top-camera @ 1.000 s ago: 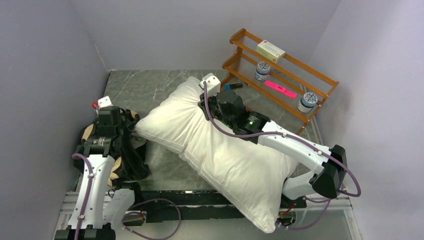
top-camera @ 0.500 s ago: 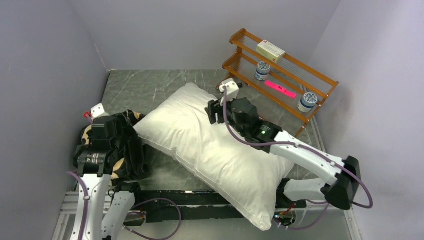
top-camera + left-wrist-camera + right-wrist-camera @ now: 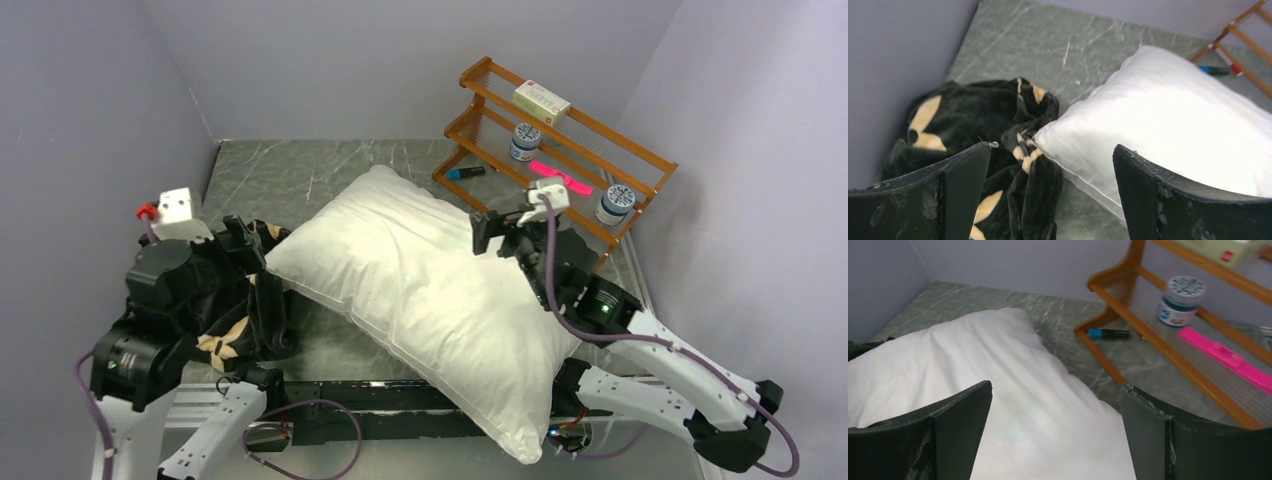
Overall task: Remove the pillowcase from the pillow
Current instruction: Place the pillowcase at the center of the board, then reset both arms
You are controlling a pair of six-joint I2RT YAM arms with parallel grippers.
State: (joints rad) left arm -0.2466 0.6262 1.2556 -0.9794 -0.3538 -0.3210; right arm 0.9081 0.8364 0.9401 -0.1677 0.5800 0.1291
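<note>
Top external: pillow (image 3: 430, 290) runs diagonally far-left to near-right; left end effector (image 3: 248, 238) and right end effector (image 3: 492, 235) gape empty.

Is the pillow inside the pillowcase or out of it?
Out. The pillow lies bare and white; the pillowcase is a crumpled heap beside its corner.

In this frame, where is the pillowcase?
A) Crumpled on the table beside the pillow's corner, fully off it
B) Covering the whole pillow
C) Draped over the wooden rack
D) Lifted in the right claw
A: the pillowcase lies bunched on the table next to the bare white pillow.
</note>
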